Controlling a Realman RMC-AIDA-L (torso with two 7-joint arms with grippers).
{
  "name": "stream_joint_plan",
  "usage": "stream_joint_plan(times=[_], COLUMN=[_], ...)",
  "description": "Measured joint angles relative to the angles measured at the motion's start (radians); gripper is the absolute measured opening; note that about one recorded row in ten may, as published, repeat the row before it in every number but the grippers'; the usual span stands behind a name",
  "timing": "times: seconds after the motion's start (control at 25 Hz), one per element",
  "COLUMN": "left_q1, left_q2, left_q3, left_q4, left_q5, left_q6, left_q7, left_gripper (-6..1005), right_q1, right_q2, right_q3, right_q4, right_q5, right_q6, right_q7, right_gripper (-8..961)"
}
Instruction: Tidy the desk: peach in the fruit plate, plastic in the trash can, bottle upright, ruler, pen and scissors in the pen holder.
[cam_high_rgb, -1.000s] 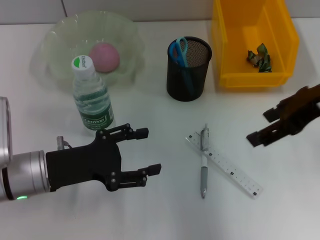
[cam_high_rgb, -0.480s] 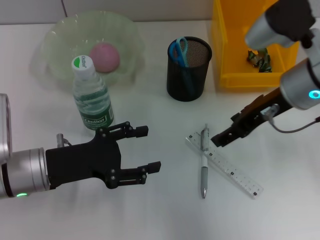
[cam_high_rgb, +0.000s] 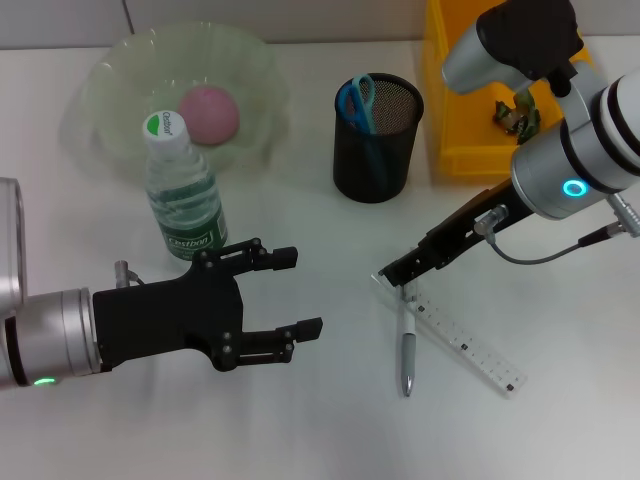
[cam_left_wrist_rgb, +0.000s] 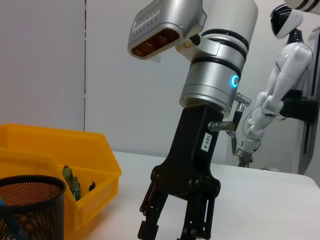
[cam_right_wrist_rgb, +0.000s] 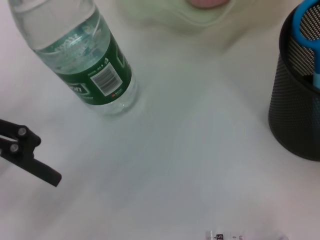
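Note:
The pink peach (cam_high_rgb: 208, 112) lies in the pale green fruit plate (cam_high_rgb: 110, 70). Just in front of it the bottle (cam_high_rgb: 185, 195) stands upright. Blue scissors (cam_high_rgb: 358, 100) stick out of the black mesh pen holder (cam_high_rgb: 377, 150). Crumpled plastic (cam_high_rgb: 520, 115) sits in the yellow trash can (cam_high_rgb: 505, 155). On the table the pen (cam_high_rgb: 407, 345) and the clear ruler (cam_high_rgb: 465, 345) lie crossed. My right gripper (cam_high_rgb: 393, 273) is low over their far ends, open, as the left wrist view (cam_left_wrist_rgb: 172, 227) shows. My left gripper (cam_high_rgb: 305, 294) hovers open in front of the bottle.
The right wrist view shows the bottle (cam_right_wrist_rgb: 85, 55), the pen holder (cam_right_wrist_rgb: 300, 100), the ruler's tip (cam_right_wrist_rgb: 235, 235) and one of the left gripper's fingers (cam_right_wrist_rgb: 25, 150). Another white robot (cam_left_wrist_rgb: 280, 100) stands beyond the table.
My right arm has swung in from the table's right edge, moving left and down until its gripper is over the pen and ruler. The left arm has stayed put.

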Motion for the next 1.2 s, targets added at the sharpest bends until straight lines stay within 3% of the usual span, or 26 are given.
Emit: stream_joint_plan(times=[0.68, 1.2], left_q1=[0.009, 0.012], left_q2=[0.006, 0.0], left_q3=[-0.006, -0.008], left_q4=[0.008, 0.004], left_q5=[0.026, 0.054], left_q6=[0.006, -0.046], left_q7=[-0.035, -0.037], left_gripper=[805, 805], right_q1=[-0.026, 0.015], right_q2=[-0.003, -0.001], right_q3=[-0.015, -0.068], right_q4=[-0.068, -0.002], right_q5=[0.001, -0.015], right_q6=[-0.05, -0.039], right_q7=[-0.013, 0.029], right_gripper=[837, 802])
